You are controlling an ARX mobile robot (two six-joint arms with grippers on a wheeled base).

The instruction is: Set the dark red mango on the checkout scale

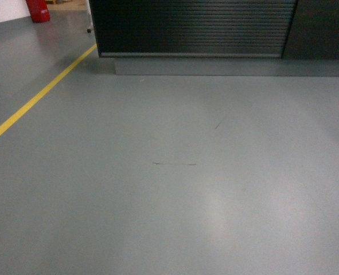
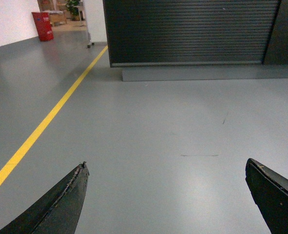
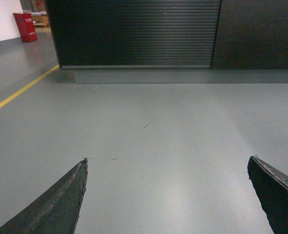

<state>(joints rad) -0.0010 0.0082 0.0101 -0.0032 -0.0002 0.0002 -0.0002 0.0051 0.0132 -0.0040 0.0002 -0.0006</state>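
Note:
The checkout [image 1: 192, 28] shows only its dark, horizontally ribbed front at the top of the head view, also in the left wrist view [image 2: 190, 31] and the right wrist view [image 3: 134, 31]. Its top is out of view. The dark red mango and the scale are out of view. My left gripper [image 2: 165, 168] is open over bare grey floor, with nothing between its black fingers [image 2: 66, 200]. My right gripper [image 3: 168, 165] is also open and empty, its fingers [image 3: 61, 200] spread wide. Neither gripper appears in the head view.
Grey floor [image 1: 169, 183] stretches up to a grey plinth [image 1: 226, 66] under the counter. A yellow floor line [image 1: 31, 100] runs diagonally on the left. A red object [image 1: 38, 10] stands far back left. A smooth dark panel [image 1: 324, 28] adjoins the ribbed front on the right.

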